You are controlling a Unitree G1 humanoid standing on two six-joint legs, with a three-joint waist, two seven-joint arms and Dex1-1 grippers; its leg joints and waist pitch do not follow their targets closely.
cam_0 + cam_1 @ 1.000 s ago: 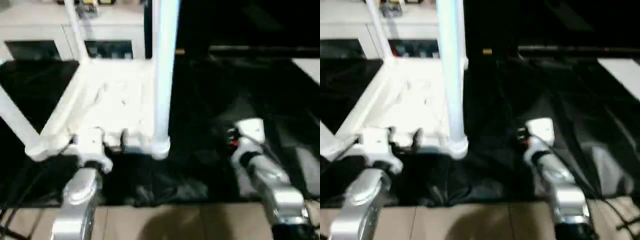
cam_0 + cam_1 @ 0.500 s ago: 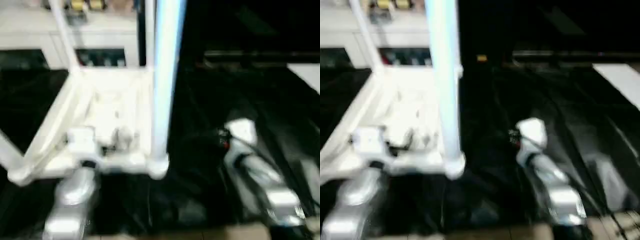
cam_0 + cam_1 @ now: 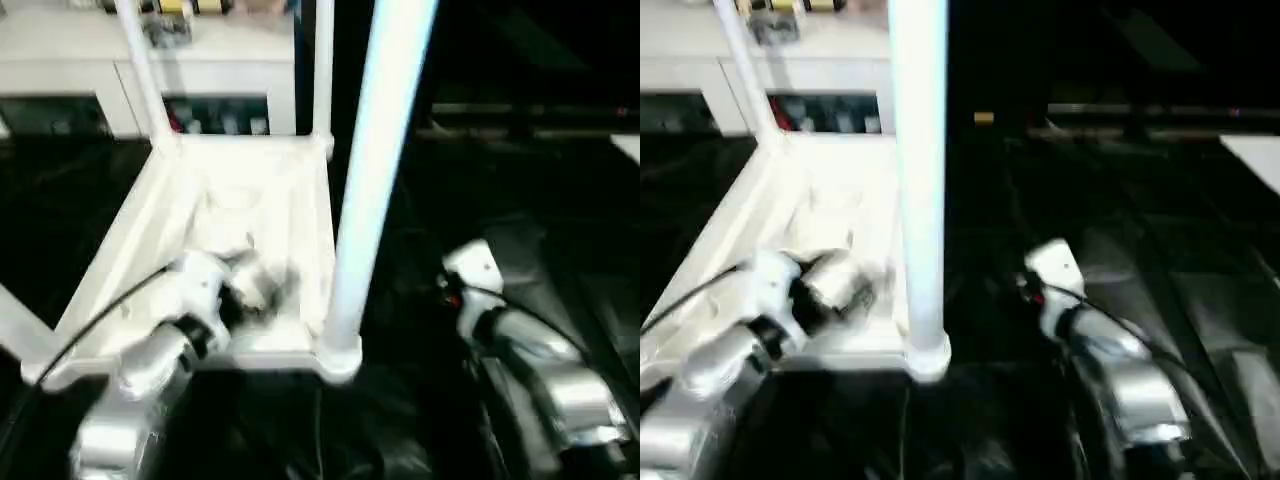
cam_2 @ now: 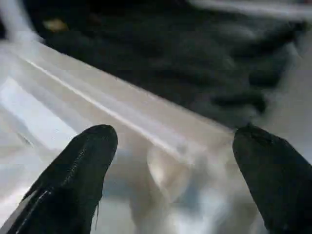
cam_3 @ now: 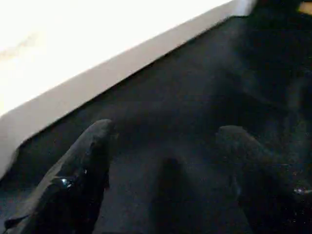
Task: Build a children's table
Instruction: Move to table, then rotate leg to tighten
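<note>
The right gripper (image 5: 163, 141), jaws apart, hovers over black cloth (image 5: 195, 87) beside the children's table (image 5: 73, 58).

No text, label, brand, number or sign can be read anywhere in these blurred views.

The children's table (image 3: 240, 200) is seen in plain white, its nearest leg (image 3: 375, 170) tinted pale blue; the cloth (image 3: 1120, 200) beneath is black; the forearms (image 3: 545, 370) are silver.
</note>
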